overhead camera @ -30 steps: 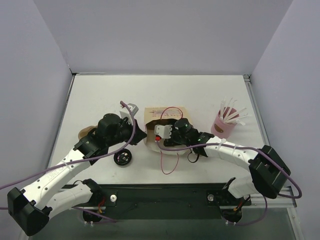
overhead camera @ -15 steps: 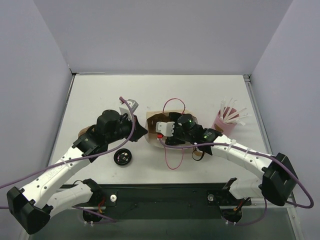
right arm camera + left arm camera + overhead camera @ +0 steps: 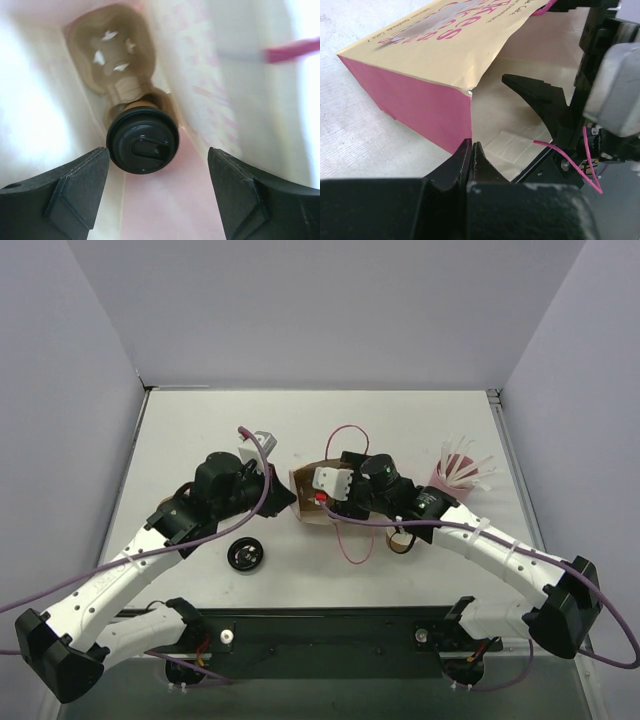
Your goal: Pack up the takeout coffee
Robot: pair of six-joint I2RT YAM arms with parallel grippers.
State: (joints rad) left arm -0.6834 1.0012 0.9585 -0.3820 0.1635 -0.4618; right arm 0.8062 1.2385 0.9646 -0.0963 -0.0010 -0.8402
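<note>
Coffee (image 3: 142, 141) sits in a carrier (image 3: 112, 50) inside the bag (image 3: 420, 95), seemingly packed. Right hand (image 3: 157, 159), apart and off it, only needs withdrawing. Left hand (image 3: 471, 150) clamps the bag's edge.

Bright, even light; rt wrist cam overexposed, soft.

The takeout coffee (image 3: 142, 140) stands in a carrier (image 3: 112, 35) inside the bag (image 3: 420, 55).
</note>
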